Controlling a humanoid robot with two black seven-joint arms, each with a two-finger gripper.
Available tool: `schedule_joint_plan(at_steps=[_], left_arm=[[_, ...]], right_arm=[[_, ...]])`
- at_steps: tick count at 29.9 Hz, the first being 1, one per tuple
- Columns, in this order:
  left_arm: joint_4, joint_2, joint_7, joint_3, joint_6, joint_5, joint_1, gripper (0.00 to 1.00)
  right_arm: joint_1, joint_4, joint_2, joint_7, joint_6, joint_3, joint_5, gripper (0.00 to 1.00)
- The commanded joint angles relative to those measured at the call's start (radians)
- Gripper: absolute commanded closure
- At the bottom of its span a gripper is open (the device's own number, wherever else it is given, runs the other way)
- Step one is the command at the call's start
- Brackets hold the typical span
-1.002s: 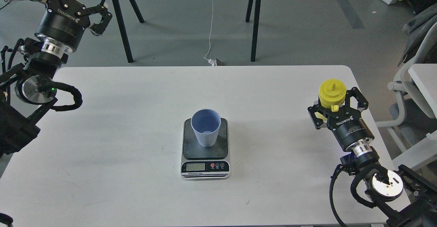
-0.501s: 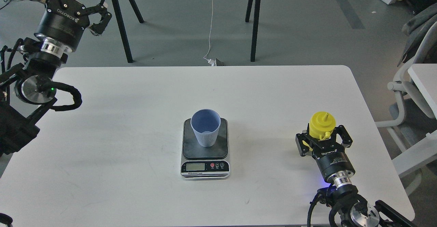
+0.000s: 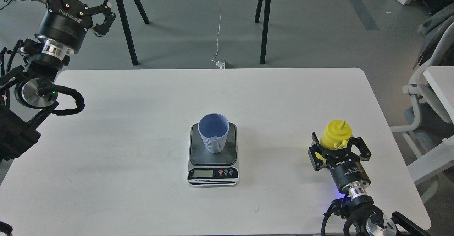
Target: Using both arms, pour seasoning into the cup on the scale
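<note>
The light-blue ribbed cup stands upright on the dark plate of the scale at the middle of the white table. My right gripper is at the front right of the table, shut on the yellow seasoning bottle. The bottle stands roughly upright with its nozzle up, well to the right of the cup. Its lower body is hidden by the gripper. My left gripper is open and empty, raised at the far left beyond the table's back edge.
The white table has rounded corners. Black trestle legs and a white cable are on the floor behind it. A white chair stands to the right of the table.
My right gripper has carried the bottle from the right edge toward the table's front and slightly left. In the last half second it barely moved. The left arm has hardly moved.
</note>
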Motion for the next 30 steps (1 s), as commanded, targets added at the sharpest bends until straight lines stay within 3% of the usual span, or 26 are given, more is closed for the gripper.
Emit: schedule_joint_plan(at_steps=[1, 12, 19, 25, 30], left_arm=[[-0.002, 0.010, 0.000, 0.000, 0.001, -0.002, 0.000, 0.00], [-0.020, 0.009, 0.000, -0.002, 0.004, -0.002, 0.008, 0.00], [-0.022, 0.013, 0.000, -0.002, 0.001, -0.002, 0.011, 0.00], [-0.022, 0.013, 0.000, -0.002, -0.002, -0.002, 0.011, 0.00], [-0.013, 0.010, 0.000, 0.002, 0.004, 0.000, 0.011, 0.00]], right_arm=[[-0.019, 0.040, -0.016, 0.001, 0.000, 0.007, 0.000, 0.03], [-0.170, 0.123, -0.115, 0.001, 0.000, 0.012, -0.013, 0.02], [-0.269, 0.143, -0.261, 0.002, 0.000, 0.009, -0.022, 0.02], [-0.254, 0.132, -0.465, 0.002, 0.000, 0.024, -0.036, 0.02], [-0.123, 0.037, -0.498, 0.002, 0.000, 0.128, -0.052, 0.02]])
